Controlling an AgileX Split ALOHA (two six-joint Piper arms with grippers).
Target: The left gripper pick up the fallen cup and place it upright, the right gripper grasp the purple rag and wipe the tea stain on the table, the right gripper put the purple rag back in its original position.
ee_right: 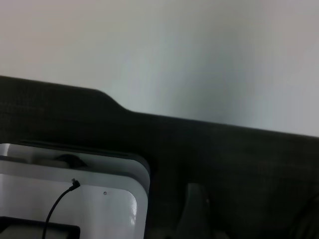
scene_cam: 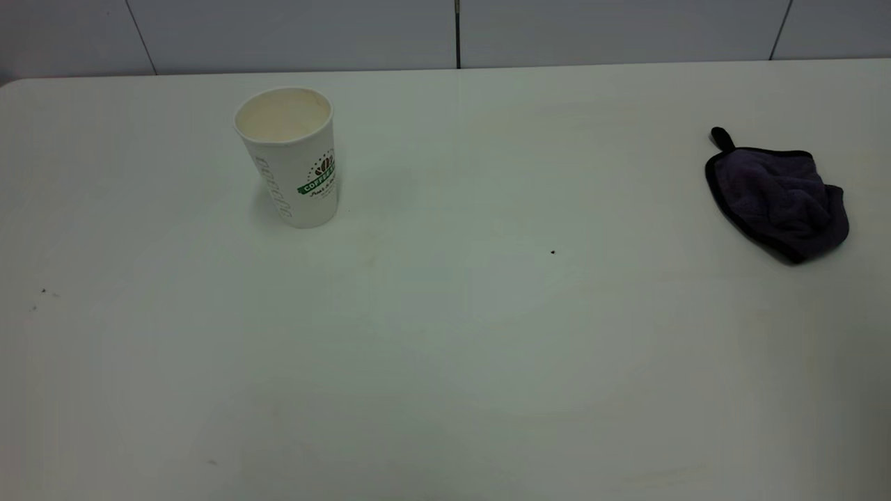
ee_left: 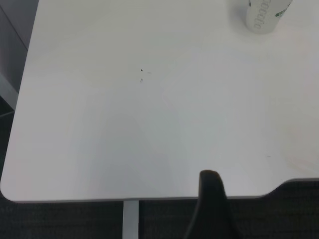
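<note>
Cup (scene_cam: 292, 156) of white paper stands upright on the left half of the table (scene_cam: 445, 362), toward the far edge, its open cream inside facing up. A green banner on its side reads "COFFEE" below brown bean marks; smaller script below and raised grey lettering running down the side are too small to read. Just beside the cup's base, toward the table's middle, lies a faint tan smear, the tea stain (scene_cam: 369, 247), barely darker than the white surface.

Well apart, near the right edge, the purple rag (scene_cam: 779, 195) lies crumpled, with black edging and a short black loop pointing toward the far side. A tiny black speck (scene_cam: 553, 252) sits between cup and rag, touching neither. The whole near half of the table is open white surface. Behind the far edge rises a pale panelled wall (scene_cam: 445, 31).

No arm appears in the exterior view. The left wrist view alone shows the table's rounded near corner, a notch in its near edge, dark floor below, and only the cup's lower part (ee_left: 263, 15) at the frame's edge. One dark finger of the left gripper (ee_left: 212, 204) hangs off the table's edge, nothing in it; whether its fingers are spread or together cannot be told.

The right wrist view shows the table's edge, dark floor and a white device (ee_right: 75, 199) with a thin black cable. A dim finger of the right gripper (ee_right: 197, 209) holds nothing; its spread cannot be told.
</note>
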